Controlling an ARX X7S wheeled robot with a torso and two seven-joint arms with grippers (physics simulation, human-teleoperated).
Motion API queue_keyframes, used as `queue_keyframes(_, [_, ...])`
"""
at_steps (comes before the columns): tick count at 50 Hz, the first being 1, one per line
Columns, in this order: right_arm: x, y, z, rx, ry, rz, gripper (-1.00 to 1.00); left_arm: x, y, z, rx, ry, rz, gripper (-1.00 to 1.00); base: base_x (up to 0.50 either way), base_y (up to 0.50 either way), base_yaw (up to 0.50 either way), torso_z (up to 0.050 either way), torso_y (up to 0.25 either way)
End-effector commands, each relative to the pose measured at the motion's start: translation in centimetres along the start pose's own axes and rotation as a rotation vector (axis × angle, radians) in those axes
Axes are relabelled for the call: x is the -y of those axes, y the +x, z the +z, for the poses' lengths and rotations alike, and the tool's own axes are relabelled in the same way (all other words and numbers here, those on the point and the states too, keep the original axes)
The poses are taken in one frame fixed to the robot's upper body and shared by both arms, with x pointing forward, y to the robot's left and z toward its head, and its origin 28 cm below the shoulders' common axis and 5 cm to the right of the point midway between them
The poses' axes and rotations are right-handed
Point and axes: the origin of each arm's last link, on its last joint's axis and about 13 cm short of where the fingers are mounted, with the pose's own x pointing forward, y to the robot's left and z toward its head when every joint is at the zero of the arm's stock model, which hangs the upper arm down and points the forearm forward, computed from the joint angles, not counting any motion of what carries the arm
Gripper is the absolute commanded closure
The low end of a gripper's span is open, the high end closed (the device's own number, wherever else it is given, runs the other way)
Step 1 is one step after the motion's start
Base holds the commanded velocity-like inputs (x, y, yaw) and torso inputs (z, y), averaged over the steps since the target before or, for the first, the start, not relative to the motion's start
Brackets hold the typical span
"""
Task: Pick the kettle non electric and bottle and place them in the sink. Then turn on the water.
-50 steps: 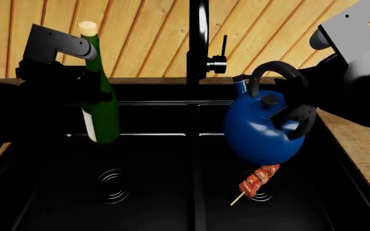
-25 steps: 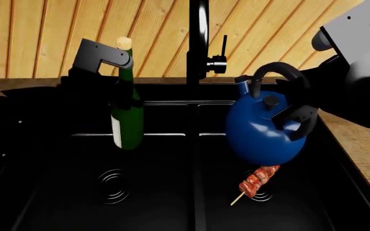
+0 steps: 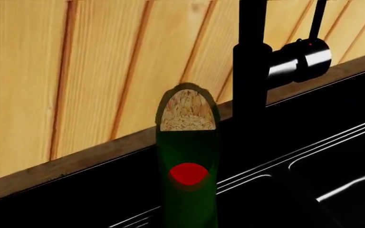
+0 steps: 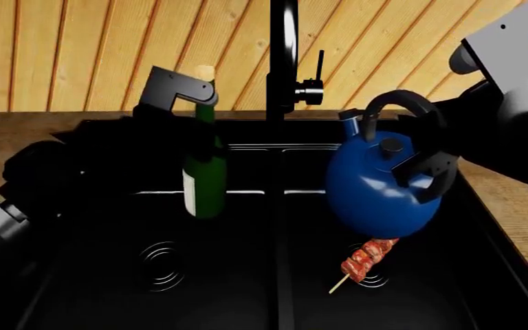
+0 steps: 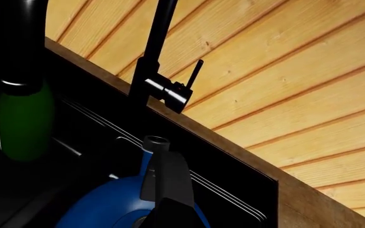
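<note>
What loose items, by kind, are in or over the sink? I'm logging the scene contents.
Kettle: 1
Bottle: 1
Meat skewer: 1
Total: 3

Premises: a domestic kitchen, simulator-rendered; large black double-basin sink (image 4: 90,227) with ringed drains fills the lower frame; tall black faucet (image 4: 284,62) at top centre; wooden countertop (image 4: 521,220) along the edges; varnished vertical plank wall (image 4: 53,55) behind; meat skewer (image 4: 365,261) in the right basin.
</note>
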Motion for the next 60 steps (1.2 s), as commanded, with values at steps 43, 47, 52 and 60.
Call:
queue_keyframes(43, [0.5, -0.4, 0.5, 0.042, -0.009, -0.062, 1.00, 1.4, 1.0, -2.8, -0.037, -0.020, -0.048, -1.00, 0.00, 0.00, 0.00, 0.000, 0.000])
queue_keyframes(47, [0.5, -0.4, 0.5, 0.041, -0.009, -0.061, 1.00, 1.3, 1.0, -2.6, -0.033, -0.022, -0.041, -1.00, 0.00, 0.00, 0.00, 0.000, 0.000])
queue_keyframes(52, [0.5, -0.4, 0.6, 0.041, -0.009, -0.061, 1.00, 1.2, 0.9, -2.3, -0.025, -0.022, -0.040, -1.00, 0.00, 0.00, 0.00, 0.000, 0.000])
queue_keyframes(60, [0.5, -0.6, 0.7, 0.044, -0.012, -0.061, 1.00, 0.8, 0.7, -1.5, -0.004, -0.022, -0.032, -1.00, 0.00, 0.00, 0.00, 0.000, 0.000])
